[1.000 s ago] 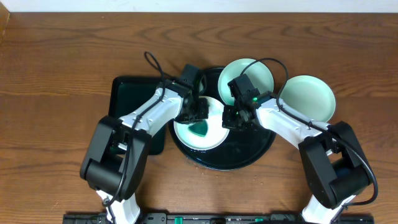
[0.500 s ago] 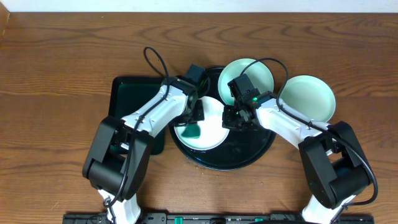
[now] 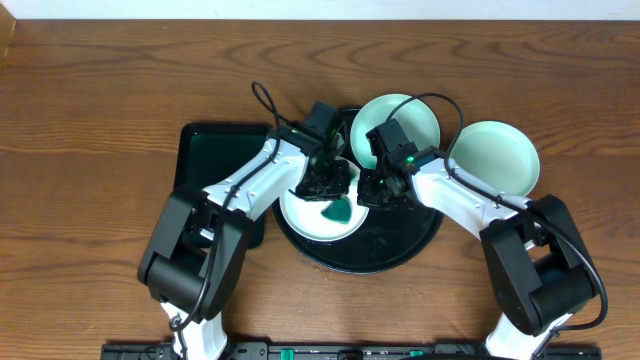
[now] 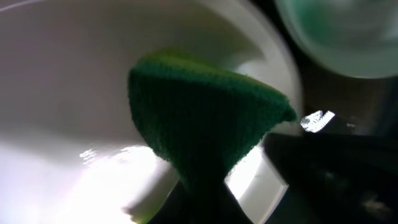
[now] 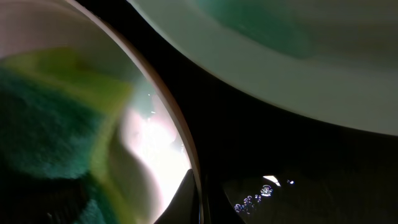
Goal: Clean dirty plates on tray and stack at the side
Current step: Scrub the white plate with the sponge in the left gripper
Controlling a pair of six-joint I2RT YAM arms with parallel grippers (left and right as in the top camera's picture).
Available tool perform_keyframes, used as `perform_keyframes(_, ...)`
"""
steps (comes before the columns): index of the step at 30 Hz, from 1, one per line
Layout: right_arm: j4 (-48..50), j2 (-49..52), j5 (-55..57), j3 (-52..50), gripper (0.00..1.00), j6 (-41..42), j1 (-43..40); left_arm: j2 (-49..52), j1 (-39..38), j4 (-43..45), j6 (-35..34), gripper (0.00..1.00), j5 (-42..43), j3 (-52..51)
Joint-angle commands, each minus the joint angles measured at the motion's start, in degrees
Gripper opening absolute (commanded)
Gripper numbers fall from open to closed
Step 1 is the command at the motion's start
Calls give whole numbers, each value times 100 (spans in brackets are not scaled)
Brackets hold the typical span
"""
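Pressing a green sponge (image 4: 205,124) into the glossy white plate (image 3: 300,218) just below it, the left end effector (image 3: 328,188) grips that sponge; the right end effector (image 3: 370,190) pinches the plate's rim, on the black tray (image 3: 405,250). A pale-mint plate (image 3: 400,112) sits just behind both.

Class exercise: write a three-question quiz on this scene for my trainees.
1. True or false: the left gripper presses a green sponge onto a plate.
2. The right gripper sits at: A that plate's rim; B a cup's handle; C a bottle cap.
3. Fill in: the overhead view shows ___ plates.
Key: 1 true; 2 A; 3 three.
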Motion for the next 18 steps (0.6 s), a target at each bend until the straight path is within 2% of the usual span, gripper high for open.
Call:
perform_keyframes(1,-4,127,50,61,1,-26,24,55,55,243,254,7,129,20)
perform_keyframes(5,-4,127,50,61,1,-26,24,55,190,236,-20,7,-1303,20)
perform_keyframes(8,-4,127,52,59,1,-26,24,55,363,-79,-46,7,-2481,20)
perform_keyframes(10,-7,127,50,59,1,-26,24,55,487,-409,-48,7,-2920,20)
perform_keyframes(14,-2,127,50,59,1,-26,24,55,612,-1082,-197,7,-2968,20)
perform_keyframes(16,0,127,50,59,1,-26,24,52,601,-1294,-195,7,-2588,20)
perform_keyframes(18,0,127,50,59,1,-26,24,55,564,-1423,46,7,-1757,20)
